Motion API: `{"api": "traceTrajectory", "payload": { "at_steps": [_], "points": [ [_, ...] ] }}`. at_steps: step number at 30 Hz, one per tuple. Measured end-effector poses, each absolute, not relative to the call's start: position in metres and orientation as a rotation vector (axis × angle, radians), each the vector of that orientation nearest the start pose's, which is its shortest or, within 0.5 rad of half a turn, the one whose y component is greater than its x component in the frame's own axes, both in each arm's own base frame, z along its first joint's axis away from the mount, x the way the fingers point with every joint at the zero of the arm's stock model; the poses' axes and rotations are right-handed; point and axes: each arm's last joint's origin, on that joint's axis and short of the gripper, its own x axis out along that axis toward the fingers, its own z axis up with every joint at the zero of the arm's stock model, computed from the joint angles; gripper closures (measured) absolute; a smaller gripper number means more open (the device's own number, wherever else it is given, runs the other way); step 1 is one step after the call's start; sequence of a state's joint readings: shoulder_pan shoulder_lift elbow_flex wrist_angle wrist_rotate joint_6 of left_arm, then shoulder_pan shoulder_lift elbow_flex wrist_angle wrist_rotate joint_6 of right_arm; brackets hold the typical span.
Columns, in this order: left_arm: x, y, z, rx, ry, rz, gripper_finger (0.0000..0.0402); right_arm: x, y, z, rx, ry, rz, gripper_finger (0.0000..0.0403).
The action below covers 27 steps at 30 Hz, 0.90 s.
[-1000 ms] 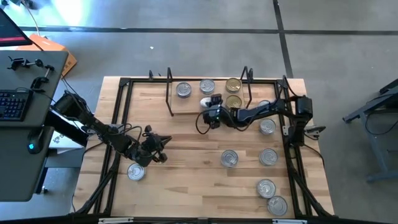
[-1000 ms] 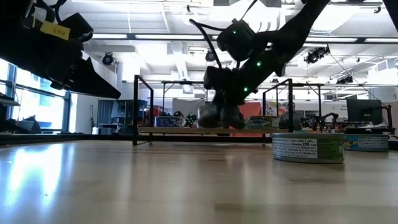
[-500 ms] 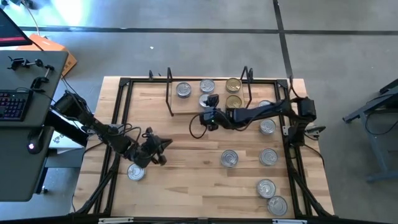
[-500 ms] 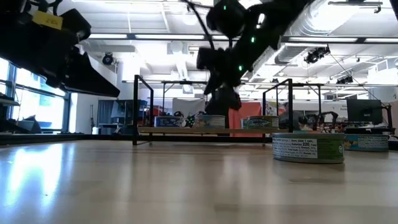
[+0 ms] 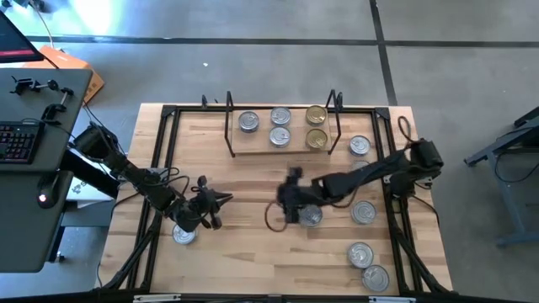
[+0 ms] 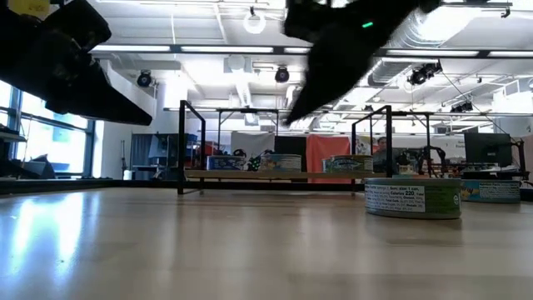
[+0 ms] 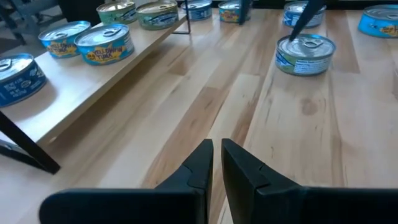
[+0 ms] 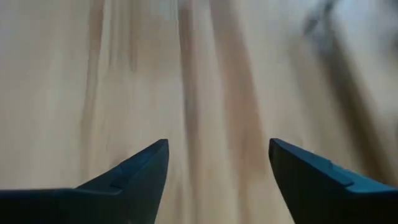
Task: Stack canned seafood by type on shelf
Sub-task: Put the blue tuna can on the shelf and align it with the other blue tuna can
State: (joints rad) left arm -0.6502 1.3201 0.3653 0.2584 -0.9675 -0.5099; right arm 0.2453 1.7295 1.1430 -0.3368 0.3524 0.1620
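The shelf (image 5: 256, 146) stands at the table's far side with several tins of canned seafood (image 5: 280, 136) on its board: three silver-lidded, two gold-lidded (image 5: 316, 115). My right gripper (image 5: 290, 200) hangs open and empty above the table's middle, beside a loose silver tin (image 5: 312, 215); its wrist view shows only blurred wood between the fingers (image 8: 217, 149). My left gripper (image 5: 212, 206) is shut at the left, close to a tin (image 5: 184, 234) by the near left edge. Its wrist view shows the shut fingers (image 7: 216, 157) over bare wood.
Several more silver tins stand loose on the table's right half (image 5: 360, 146), (image 5: 364, 212), (image 5: 360, 252), (image 5: 376, 276). One tin (image 6: 412, 198) shows close in the low view. A black frame (image 5: 168, 114) borders the tabletop. Bare wood lies between the two grippers.
My right gripper has come away from a silver tin on the shelf, which stays on the board, and has swung up and toward the table's near edge, turning as it went, to the loose tin at mid-table. The left arm has kept about still.
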Motion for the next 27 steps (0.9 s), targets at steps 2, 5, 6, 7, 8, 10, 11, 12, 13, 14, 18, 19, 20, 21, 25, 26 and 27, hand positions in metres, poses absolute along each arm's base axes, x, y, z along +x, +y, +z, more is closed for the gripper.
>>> {"api": "traceTrajectory", "payload": {
  "at_steps": [2,5,6,7,8,10,11,12,13,14,18,19,20,21,25,26,27],
  "points": [
    [0.181,-0.108,0.14,0.022,0.386,0.409,0.0378,0.328,0.086,0.209,-0.027,0.982,-0.21,0.0151],
    [0.182,-0.108,0.141,0.038,0.38,0.416,0.0378,0.295,0.099,0.216,0.117,1.156,-0.274,0.0171],
    [0.182,-0.108,0.141,0.044,0.378,0.415,0.0378,0.283,0.104,0.218,0.164,1.217,-0.302,0.0178],
    [0.182,-0.108,0.142,0.046,0.375,0.413,0.0378,0.272,0.109,0.22,0.215,1.276,-0.333,0.0184],
    [0.183,-0.108,0.142,0.046,0.372,0.411,0.0378,0.261,0.114,0.222,0.266,1.33,-0.374,0.0191],
    [0.183,-0.108,0.142,0.045,0.369,0.41,0.0378,0.239,0.124,0.224,0.33,1.43,-0.49,0.0204],
    [0.183,-0.108,0.143,0.045,0.369,0.411,0.0378,0.229,0.128,0.224,0.349,1.478,-0.568,0.0212],
    [0.183,-0.108,0.143,0.044,0.368,0.413,0.0378,0.22,0.132,0.223,0.36,1.528,-0.641,0.0221],
    [0.183,-0.107,0.143,0.047,0.365,0.42,0.0378,0.211,0.136,0.223,0.37,1.574,-0.705,0.0231],
    [0.184,-0.106,0.143,0.047,0.361,0.432,0.0378,0.204,0.139,0.224,0.377,1.614,-0.756,0.0242],
    [0.187,-0.101,0.143,0.039,0.356,0.467,0.0378,0.188,0.147,0.215,0.417,1.644,-0.862,0.029],
    [0.188,-0.099,0.143,0.033,0.36,0.465,0.0378,0.186,0.148,0.21,0.433,1.647,-0.87,0.0303],
    [0.19,-0.099,0.143,0.027,0.37,0.45,0.0378,0.185,0.149,0.204,0.449,1.656,-0.855,0.0315],
    [0.191,-0.097,0.143,0.024,0.384,0.425,0.0378,0.184,0.15,0.198,0.455,1.664,-0.824,0.0328],
    [0.2,-0.094,0.146,-0.002,0.401,0.316,0.0378,0.184,0.148,0.178,0.444,1.664,-0.718,0.0376],
    [0.202,-0.092,0.148,-0.005,0.395,0.303,0.0378,0.184,0.146,0.174,0.447,1.663,-0.709,0.0388],
    [0.203,-0.091,0.149,-0.006,0.385,0.294,0.0378,0.185,0.144,0.171,0.449,1.657,-0.697,0.0395]
  ]
}}
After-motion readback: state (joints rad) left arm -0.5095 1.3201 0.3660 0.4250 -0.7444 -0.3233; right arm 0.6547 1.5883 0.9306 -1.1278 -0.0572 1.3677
